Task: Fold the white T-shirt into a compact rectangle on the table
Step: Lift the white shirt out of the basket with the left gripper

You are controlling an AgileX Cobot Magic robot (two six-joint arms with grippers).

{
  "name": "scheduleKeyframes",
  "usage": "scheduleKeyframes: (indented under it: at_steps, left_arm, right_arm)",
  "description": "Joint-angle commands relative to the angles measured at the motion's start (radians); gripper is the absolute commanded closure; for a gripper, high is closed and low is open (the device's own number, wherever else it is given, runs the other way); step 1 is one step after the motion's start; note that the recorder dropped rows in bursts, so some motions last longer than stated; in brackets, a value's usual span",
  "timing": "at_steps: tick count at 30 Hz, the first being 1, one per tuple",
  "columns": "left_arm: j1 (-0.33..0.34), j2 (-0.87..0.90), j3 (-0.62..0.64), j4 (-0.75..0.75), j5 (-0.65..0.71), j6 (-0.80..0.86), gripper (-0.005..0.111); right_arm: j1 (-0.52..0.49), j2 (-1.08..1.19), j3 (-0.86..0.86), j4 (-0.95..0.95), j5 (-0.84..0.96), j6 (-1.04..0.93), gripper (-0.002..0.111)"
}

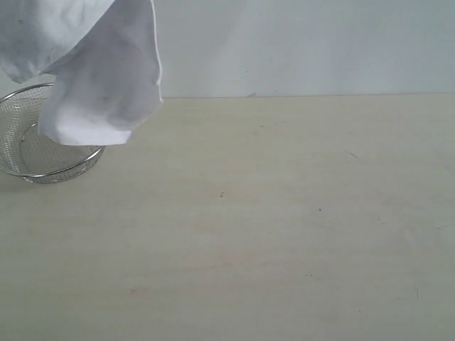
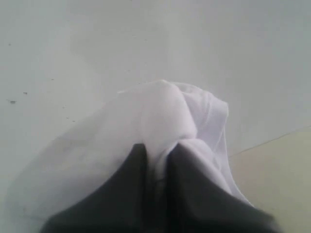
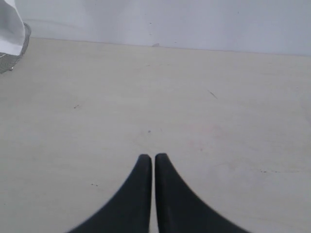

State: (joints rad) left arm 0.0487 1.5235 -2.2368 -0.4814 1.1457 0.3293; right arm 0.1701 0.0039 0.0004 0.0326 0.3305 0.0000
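My left gripper (image 2: 159, 148) pinches a bunched fold of the shirt (image 1: 99, 78), its dark tapered fingers pressed on soft, thin white cotton. The cloth hangs in loose, rounded drapes at the upper left of the exterior view, clear of the table (image 1: 284, 227). Its lower edge dangles in front of a round wire-mesh basket (image 1: 43, 172) with a shiny metal rim. Whether cloth and basket touch, I cannot tell. My right gripper (image 3: 153, 157) hangs over the table's pale wood-grain surface, flecked with small dark specks, its two smooth black fingers pressed together tip to tip. A plain pale wall (image 1: 320, 42) stands behind.
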Motion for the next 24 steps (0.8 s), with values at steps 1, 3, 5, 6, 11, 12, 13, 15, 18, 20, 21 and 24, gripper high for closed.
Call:
scheduleKeyframes:
  at_steps: [1,3,5,6,11,12,13,15,18,20,21,24]
  left_arm:
    - [-0.004,-0.012,0.003,-0.099,0.022,0.014,0.102]
    - [-0.004,-0.012,0.006,-0.135,0.022,0.019,0.102]
    - [-0.004,-0.012,0.010,-0.167,0.029,0.022,0.102]
    - [-0.004,-0.012,0.010,-0.177,0.029,0.024,0.102]
    - [-0.004,-0.010,0.010,-0.195,0.020,-0.001,0.102]
    - [-0.004,-0.008,0.010,-0.195,0.020,-0.007,0.102]
    - [-0.004,-0.008,0.010,-0.195,0.020,-0.022,0.102]
    - [-0.004,-0.008,0.010,-0.217,0.020,-0.039,0.102]
    - [-0.004,-0.008,0.010,-0.237,0.026,-0.042,0.102]
    - [-0.004,-0.008,0.010,-0.238,0.033,-0.049,0.102]
    - [-0.004,-0.008,0.010,-0.238,0.039,-0.052,0.102]
    - [-0.004,-0.008,0.010,-0.232,0.059,-0.061,0.102]
  right_arm:
    - [0.004,-0.004,0.000,-0.001,-0.007,0.000,0.108]
    - [0.004,-0.004,0.000,-0.001,-0.007,0.000,0.108]
    - [0.004,-0.004,0.000,-0.001,-0.007,0.000,0.108]
    - [0.004,-0.004,0.000,-0.001,-0.007,0.000,0.108]
    - [0.004,-0.004,0.000,-0.001,-0.007,0.000,0.108]
    - [0.004,-0.004,0.000,-0.001,-0.007,0.000,0.108]
    - [0.004,-0.004,0.000,-0.001,-0.007,0.000,0.108]
    - [0.004,-0.004,0.000,-0.001,-0.007,0.000,0.108]
    - [0.004,-0.004,0.000,-0.001,-0.007,0.000,0.108]
    - [0.004,-0.004,0.000,-0.001,-0.007,0.000,0.108]
    - [0.004,-0.004,0.000,-0.001,-0.007,0.000,0.108]
    - [0.004,-0.004,0.000,-0.001,-0.007,0.000,0.108]
